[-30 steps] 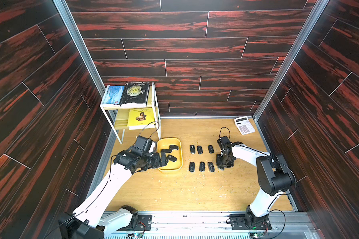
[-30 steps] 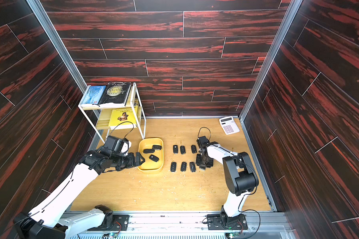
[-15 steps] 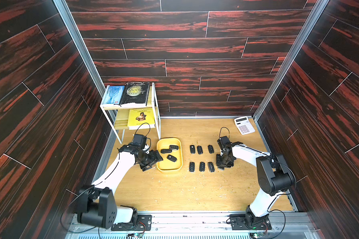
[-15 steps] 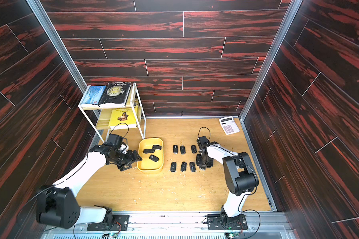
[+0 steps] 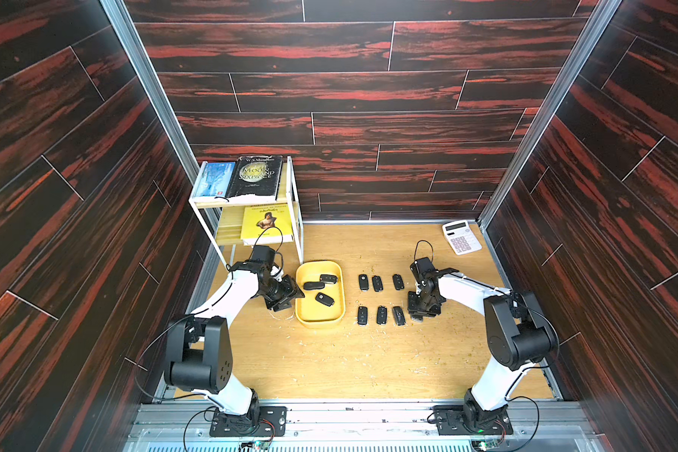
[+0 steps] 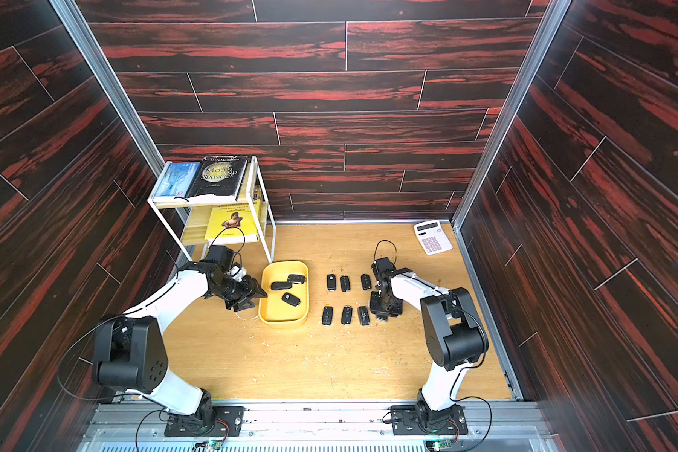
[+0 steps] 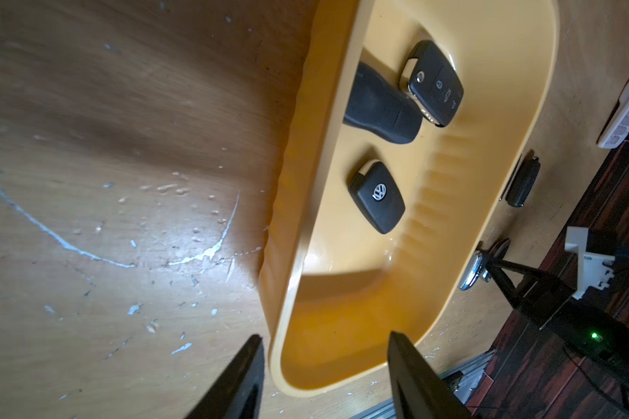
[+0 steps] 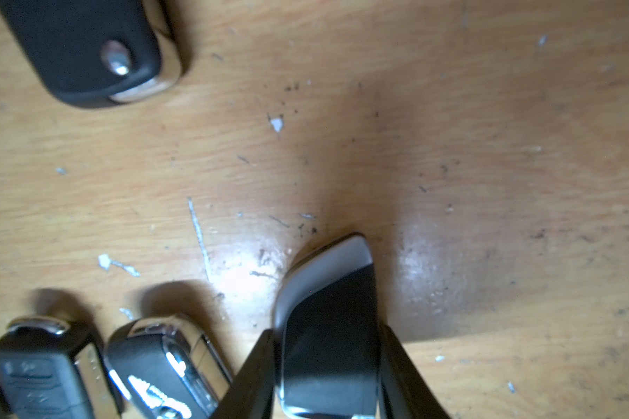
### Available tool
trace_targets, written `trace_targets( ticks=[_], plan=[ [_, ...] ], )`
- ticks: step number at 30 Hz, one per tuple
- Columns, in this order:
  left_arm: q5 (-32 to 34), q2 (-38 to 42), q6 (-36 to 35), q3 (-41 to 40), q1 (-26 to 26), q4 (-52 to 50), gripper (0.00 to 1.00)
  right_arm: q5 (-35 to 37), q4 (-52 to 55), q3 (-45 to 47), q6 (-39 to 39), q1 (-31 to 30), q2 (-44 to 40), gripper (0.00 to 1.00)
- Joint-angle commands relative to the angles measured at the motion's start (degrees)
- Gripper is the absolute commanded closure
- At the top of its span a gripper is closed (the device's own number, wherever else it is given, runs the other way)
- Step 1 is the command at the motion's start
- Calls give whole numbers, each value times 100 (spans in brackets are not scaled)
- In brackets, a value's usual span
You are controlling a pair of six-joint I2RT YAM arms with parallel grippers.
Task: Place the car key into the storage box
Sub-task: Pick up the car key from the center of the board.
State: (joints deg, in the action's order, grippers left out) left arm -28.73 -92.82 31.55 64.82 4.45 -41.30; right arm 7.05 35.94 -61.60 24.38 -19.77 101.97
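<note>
Table [image 5: 329,364]: leaving wide bare wood up front. Box [image 5: 320,323]: sitting left of fob rows [image 5: 381,315], near end free. L gripper [image 5: 294,300]: hovering outside box's left rim, partway open, empty. R gripper [image 8: 326,329]: pinching key [image 8: 324,275] by its sides, low, right of rows, away from box; likely needing lift over rows and rim.

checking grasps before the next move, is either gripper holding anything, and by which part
The right gripper clamps a car key by its two long sides, silver end free. The left gripper holds nothing, jaws apart.
</note>
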Motion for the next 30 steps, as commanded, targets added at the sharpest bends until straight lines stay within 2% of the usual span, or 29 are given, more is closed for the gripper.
trace_targets(
  ticks=[1, 4, 5, 15, 16, 17, 25, 26, 30],
  plan=[
    [-56, -244, -144, 130, -32, -67, 51, -209, 10, 59, -35, -45, -45, 86],
    [-23, -430, -207, 227, -34, -71, 51, -213, 60, 19, -39, -45, -76, 86],
    [-10, -492, -220, 268, -32, -71, 55, -209, 62, 21, -33, -45, -94, 86],
    [181, -720, -507, 572, -40, -343, 55, -169, 216, -57, -17, -47, -328, 88],
    [205, -720, -552, 598, -40, -394, 56, -129, 271, -103, -12, -45, -365, 90],
    [209, -720, -588, 618, -36, -430, 61, -108, 305, -143, -21, -45, -416, 90],
    [214, -910, -677, 613, -40, -450, 63, -143, 517, -365, -39, -47, -568, 90],
    [210, -930, -679, 616, -40, -449, 67, -206, 551, -423, -30, -60, -594, 90],
    [210, -998, -705, 605, -40, -449, 67, -307, 789, -905, 1, -285, -668, 90]
  ],
)
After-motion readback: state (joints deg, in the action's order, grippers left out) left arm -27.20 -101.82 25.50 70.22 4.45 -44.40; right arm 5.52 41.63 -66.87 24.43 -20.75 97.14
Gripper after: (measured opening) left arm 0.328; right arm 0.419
